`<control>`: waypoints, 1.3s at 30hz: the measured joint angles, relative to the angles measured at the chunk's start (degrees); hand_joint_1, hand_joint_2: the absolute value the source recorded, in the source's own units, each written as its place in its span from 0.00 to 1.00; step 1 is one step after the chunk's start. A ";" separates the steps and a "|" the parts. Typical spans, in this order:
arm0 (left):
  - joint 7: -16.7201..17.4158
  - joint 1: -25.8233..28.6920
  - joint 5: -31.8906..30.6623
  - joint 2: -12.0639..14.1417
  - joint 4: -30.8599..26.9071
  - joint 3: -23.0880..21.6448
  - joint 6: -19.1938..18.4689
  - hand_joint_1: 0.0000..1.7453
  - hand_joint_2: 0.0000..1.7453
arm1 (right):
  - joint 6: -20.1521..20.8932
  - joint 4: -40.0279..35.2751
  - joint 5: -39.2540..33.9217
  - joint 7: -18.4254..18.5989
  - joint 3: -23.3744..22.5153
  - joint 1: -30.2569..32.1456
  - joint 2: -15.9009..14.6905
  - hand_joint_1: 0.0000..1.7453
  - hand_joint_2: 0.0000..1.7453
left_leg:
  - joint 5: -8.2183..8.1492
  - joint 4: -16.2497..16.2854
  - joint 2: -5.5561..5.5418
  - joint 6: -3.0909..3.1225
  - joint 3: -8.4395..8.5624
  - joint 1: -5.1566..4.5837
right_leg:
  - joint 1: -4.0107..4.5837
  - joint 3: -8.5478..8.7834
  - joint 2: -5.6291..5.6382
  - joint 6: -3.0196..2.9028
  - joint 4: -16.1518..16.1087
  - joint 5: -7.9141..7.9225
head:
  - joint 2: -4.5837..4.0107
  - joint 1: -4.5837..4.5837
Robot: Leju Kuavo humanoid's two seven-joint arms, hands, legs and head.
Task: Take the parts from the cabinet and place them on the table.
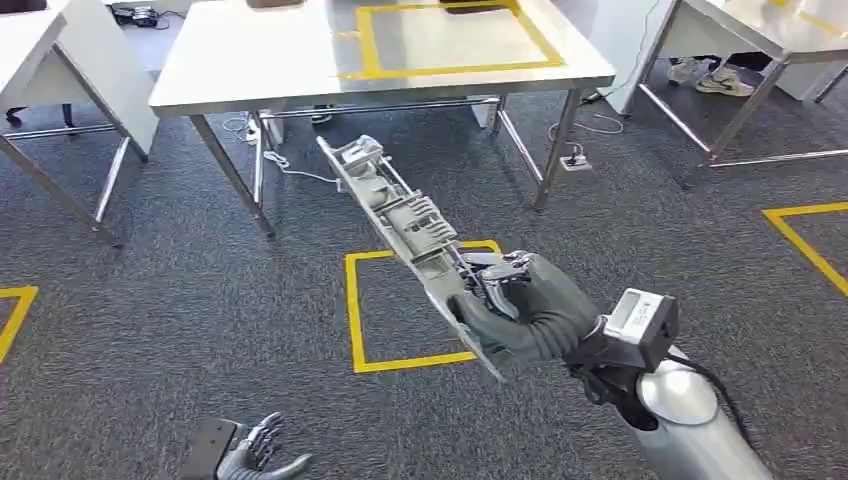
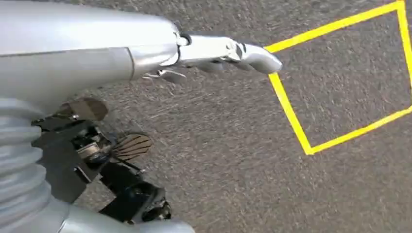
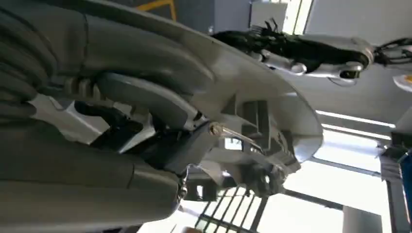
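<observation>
While right hand grips long grey plastic part above yellow floor square, left hand hangs w/ fingers apart, holding nothing.

I count 1 long grey part, 2 hands: right, left. 3 steel tables: 12 o'clock, 10, 2. 3 yellow floor squares, 1 complete.

Grey carpet floor with yellow taped square. Steel-legged white tabletop bearing yellow tape outline. Further tables left and right. Power strip, cables.
</observation>
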 joint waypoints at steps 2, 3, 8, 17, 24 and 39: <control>0.00 -0.27 -0.07 -0.02 -0.17 0.04 0.00 0.00 1.00 | 0.35 -0.15 -0.15 0.00 -0.24 0.11 0.11 1.00 1.00 | -2.58 6.90 0.53 -0.58 -3.63 0.09 | 0.02 0.71 -0.14 -0.66 -0.04 -0.54 | 0.02 -0.07; 0.00 -0.28 -0.13 -0.02 -0.20 0.09 0.00 0.00 1.00 | 0.50 -0.16 -0.33 0.00 -0.42 0.16 0.17 1.00 1.00 | -4.62 11.42 0.59 -0.77 -6.53 0.13 | 0.08 0.85 -0.14 -0.77 -0.03 -0.78 | 0.00 -0.04; 0.00 -0.11 -0.68 -0.02 -0.22 0.42 -0.13 0.00 1.00 | 0.68 -0.20 -1.25 0.81 -0.85 0.61 0.57 1.00 1.00 | 1.67 7.73 0.69 -0.38 -8.16 0.12 | 0.14 2.87 0.01 -0.54 0.07 -2.29 | 0.00 -0.04; -0.35 -0.09 -1.16 -0.15 -0.44 0.81 -0.35 0.00 1.00 | 1.22 -1.80 -2.73 1.92 -1.27 0.95 0.94 1.00 1.00 | 4.69 -1.31 0.94 2.42 -4.21 0.10 | 0.22 0.98 0.07 2.06 5.95 -6.74 | 0.00 0.00; -0.50 0.18 -1.53 -0.35 -0.46 0.92 -0.42 0.00 1.00 | 1.33 -1.93 -3.54 2.30 -1.44 1.38 0.94 1.00 1.00 | 3.01 -1.08 0.41 2.17 -2.35 0.10 | -0.19 -1.62 0.07 2.42 4.59 -0.49 | 0.00 0.02; -1.18 0.93 -2.95 -0.16 -0.37 2.29 -0.50 0.00 1.00 | 0.46 -2.58 -4.79 2.93 -2.14 2.35 1.75 1.00 1.00 | 3.23 5.20 0.79 -0.58 -6.80 0.24 | -0.12 2.51 0.15 -0.17 -0.04 -1.88 | 0.02 -0.17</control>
